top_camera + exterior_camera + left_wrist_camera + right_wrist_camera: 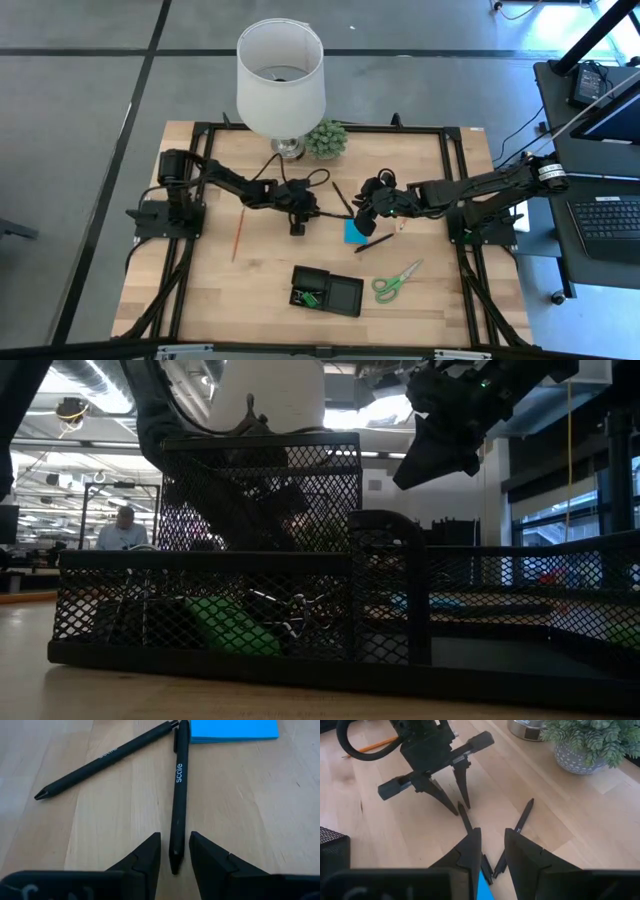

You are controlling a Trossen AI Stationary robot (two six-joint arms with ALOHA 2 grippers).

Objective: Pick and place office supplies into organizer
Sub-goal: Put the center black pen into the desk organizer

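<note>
The left end effector [174,851] is low on the counter [260,810], its fingers narrow around one black pen [178,795] to lift it. The organizer [327,291] waits at six o'clock. The right end effector [492,847] hovers near, half open and empty.

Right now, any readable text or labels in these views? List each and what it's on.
"scale": white print on the barrel of the pen between the left gripper fingers.
Second pen, angled beside it: white print on the barrel, the same word.
Blue pad: no text visible.
High, low and right wrist views: nothing readable.
</note>
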